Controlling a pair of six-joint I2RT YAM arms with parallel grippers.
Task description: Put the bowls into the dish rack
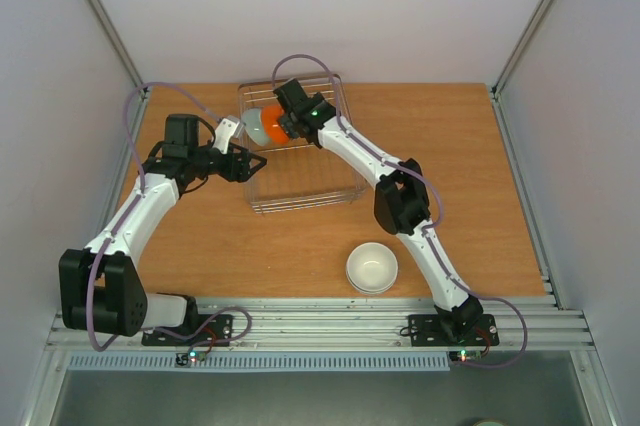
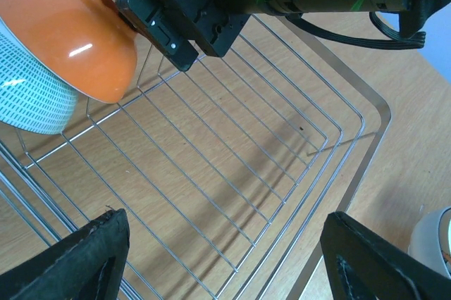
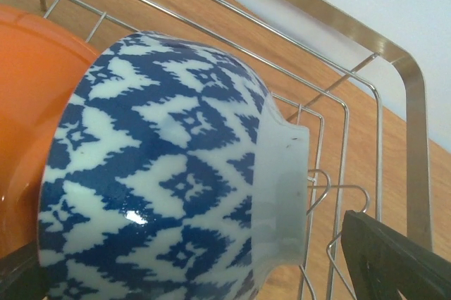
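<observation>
The wire dish rack point(image 1: 305, 186) stands at the table's middle back. In its far left end a pale blue-green bowl point(image 1: 254, 127) and an orange bowl point(image 1: 272, 124) stand on edge, side by side. My right gripper point(image 1: 291, 122) is inside the rack beside them. In the right wrist view it point(image 3: 204, 272) is open around a blue-and-white patterned bowl point(image 3: 162, 173) that lies on its side against the orange bowl point(image 3: 28, 103); the right finger point(image 3: 394, 258) stands clear of the bowl's foot. My left gripper point(image 1: 252, 164) is open and empty over the rack's left part point(image 2: 225, 258).
Stacked cream and white bowls point(image 1: 371, 267) sit on the table in front of the rack, near the right arm; one edge shows in the left wrist view point(image 2: 435, 244). The right arm stretches over the rack's right side. Grey walls enclose the table.
</observation>
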